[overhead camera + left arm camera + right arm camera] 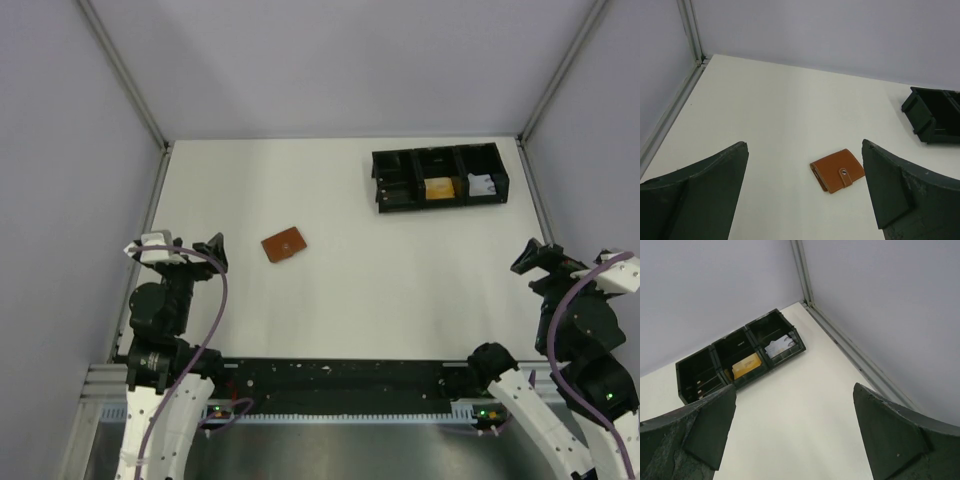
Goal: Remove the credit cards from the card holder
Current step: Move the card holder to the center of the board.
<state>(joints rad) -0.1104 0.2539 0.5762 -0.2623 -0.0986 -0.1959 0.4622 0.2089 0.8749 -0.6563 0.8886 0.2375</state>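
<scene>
The brown card holder [284, 244] lies flat and folded shut on the white table, left of centre. In the left wrist view the card holder [837, 170] shows its closure tab with a snap, and card edges peek from its left side. My left gripper [192, 252] is open and empty, to the left of the holder and apart from it; in its own view the left gripper [805, 195] has wide-spread jaws. My right gripper [545, 262] is open and empty at the far right, its jaws wide in its own view [795, 435].
A black three-compartment tray [438, 178] stands at the back right; its middle bin holds an orange item [746, 365] and its right bin a white one [778, 346]. Grey walls and metal frame rails [850, 352] enclose the table.
</scene>
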